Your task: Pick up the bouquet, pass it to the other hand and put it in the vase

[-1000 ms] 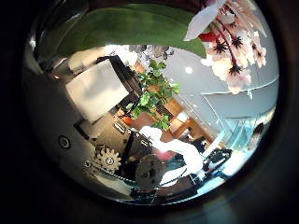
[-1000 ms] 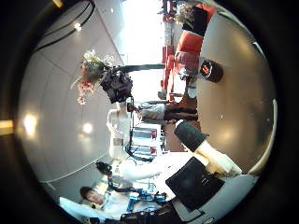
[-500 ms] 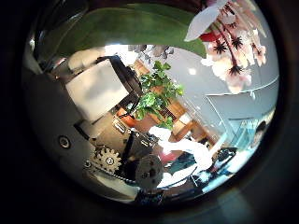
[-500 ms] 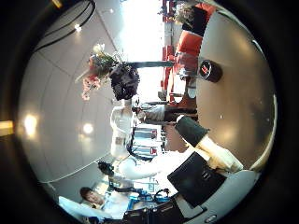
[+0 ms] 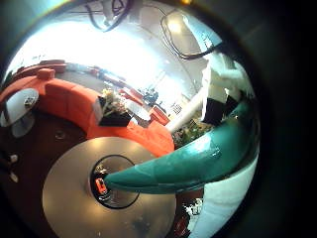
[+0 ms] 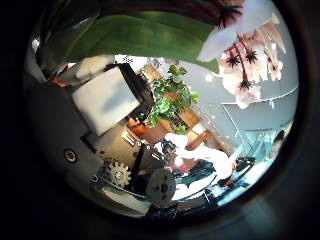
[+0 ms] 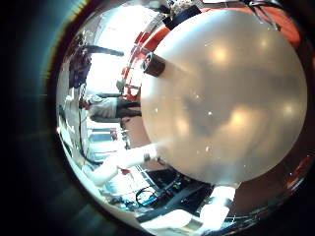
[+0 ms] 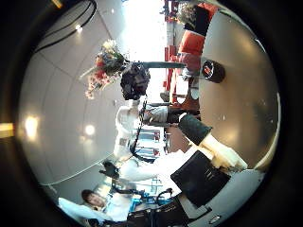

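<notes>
The left hand [image 8: 133,81] is gripping the bouquet [image 8: 104,66] aloft, clear of the round tabletop [image 8: 241,85]. The vase [image 8: 212,71] is standing on the tabletop, a small orange item inside. Whether the right hand [image 8: 204,161] is open, I cannot tell.

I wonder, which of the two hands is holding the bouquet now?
The left hand: the bouquet looms close over its palm, leaves and blossoms, whereas the right hand views it from afar.

All four feeds were heavy fisheye for me, black ring round each, straight lines bowed near rims. Windows blew out white in left little-finger feed. Round table [image 7: 231,93] carried soft glare patches in right little-finger feed. Ceiling lamps showed as small bright spots. Bouquet [image 6: 240,50] petals sat close to left thumb-side lens, soft and pale. Left hand [image 8: 133,81] read mostly white against bright ceiling.
</notes>
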